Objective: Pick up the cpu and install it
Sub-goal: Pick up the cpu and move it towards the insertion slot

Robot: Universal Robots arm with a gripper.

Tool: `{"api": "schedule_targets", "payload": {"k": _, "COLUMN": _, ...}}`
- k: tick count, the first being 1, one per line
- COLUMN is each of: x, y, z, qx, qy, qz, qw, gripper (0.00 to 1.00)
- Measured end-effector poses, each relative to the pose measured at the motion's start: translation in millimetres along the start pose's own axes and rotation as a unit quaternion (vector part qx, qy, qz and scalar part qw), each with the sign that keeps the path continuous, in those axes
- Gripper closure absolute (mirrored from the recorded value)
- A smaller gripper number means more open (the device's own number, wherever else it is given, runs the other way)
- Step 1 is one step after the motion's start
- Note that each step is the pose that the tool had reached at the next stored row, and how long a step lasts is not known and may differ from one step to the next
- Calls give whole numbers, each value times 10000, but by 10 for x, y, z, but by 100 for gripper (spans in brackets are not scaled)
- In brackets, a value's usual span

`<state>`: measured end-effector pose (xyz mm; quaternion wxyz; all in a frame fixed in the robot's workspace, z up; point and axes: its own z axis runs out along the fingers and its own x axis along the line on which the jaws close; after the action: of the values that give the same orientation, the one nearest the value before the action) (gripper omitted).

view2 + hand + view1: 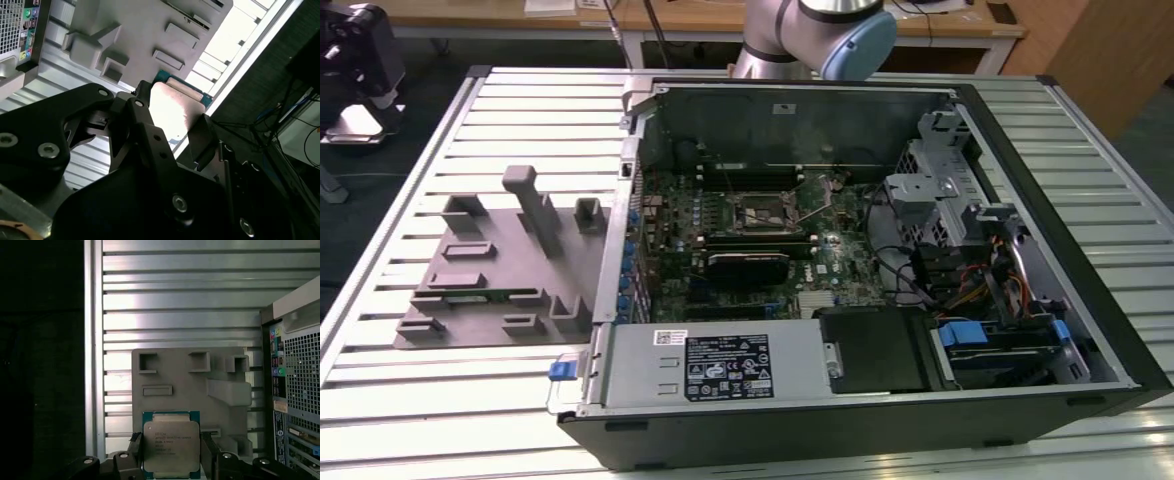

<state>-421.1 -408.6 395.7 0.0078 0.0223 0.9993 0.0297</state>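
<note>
The cpu (171, 446) is a flat square chip with a silvery top and a green rim. It sits between my gripper's (171, 455) two black fingers (134, 447), held by its opposite edges high above the table. In the second wrist view the cpu (172, 112) shines bright between the same fingers (137, 117). In the exterior view the metal-framed socket (763, 212) lies on the motherboard inside the open computer case (1067, 290). My arm (814, 35) stands behind the case.
A grey fixture tray (494, 270) with raised blocks and slots lies on the slatted metal table (427, 400), on the exterior view's left of the case. Below the held chip I see this tray (190, 385) and the case's rear panel (297, 390). Drive bays and cables (961, 270) crowd the case's right side.
</note>
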Motion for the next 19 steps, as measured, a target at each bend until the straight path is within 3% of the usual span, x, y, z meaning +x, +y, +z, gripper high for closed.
{"api": "schedule_targets", "payload": {"k": 19, "x": -276, "y": 12, "z": 5, "qx": 0, "qy": 0, "qz": 0, "qw": 10000, "gripper": 46}}
